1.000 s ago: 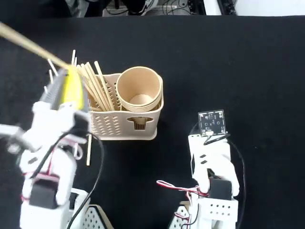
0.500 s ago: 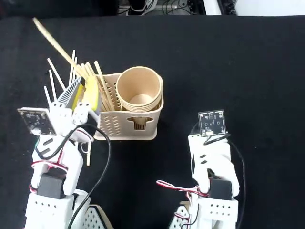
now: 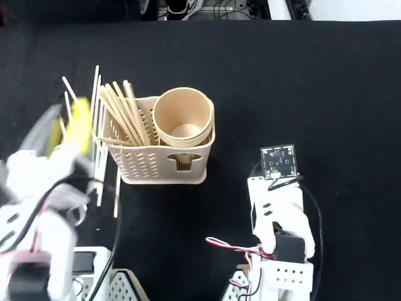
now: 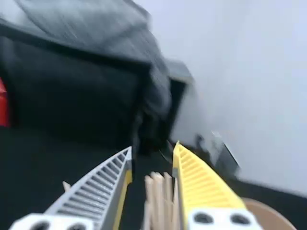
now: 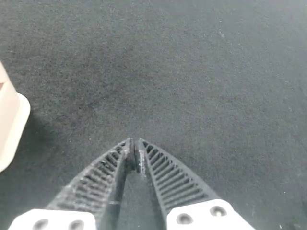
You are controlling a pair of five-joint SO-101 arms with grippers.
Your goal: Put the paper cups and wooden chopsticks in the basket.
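Note:
A beige perforated basket (image 3: 164, 164) stands left of the table's middle. Stacked paper cups (image 3: 183, 116) sit in its right compartment, and a bundle of wooden chopsticks (image 3: 122, 113) leans in its left one. A few more chopsticks (image 3: 99, 160) lie on the table against the basket's left side. My left gripper (image 3: 72, 125) hovers just left of the basket, blurred. In the left wrist view the left gripper (image 4: 152, 149) is open, with chopstick tops (image 4: 160, 191) beyond its fingers and a cup rim (image 4: 268, 215) beside them. My right gripper (image 5: 134, 146) is shut and empty over bare table.
The right arm (image 3: 279, 207) rests folded at the front, right of the basket, whose corner (image 5: 9, 129) shows in the right wrist view. Black cloth covers the table (image 3: 301, 81). Cables lie beyond the far edge.
The left gripper carried a raised chopstick down to the basket, let it go into the bundle, and has drawn back to the left. The right arm has not moved.

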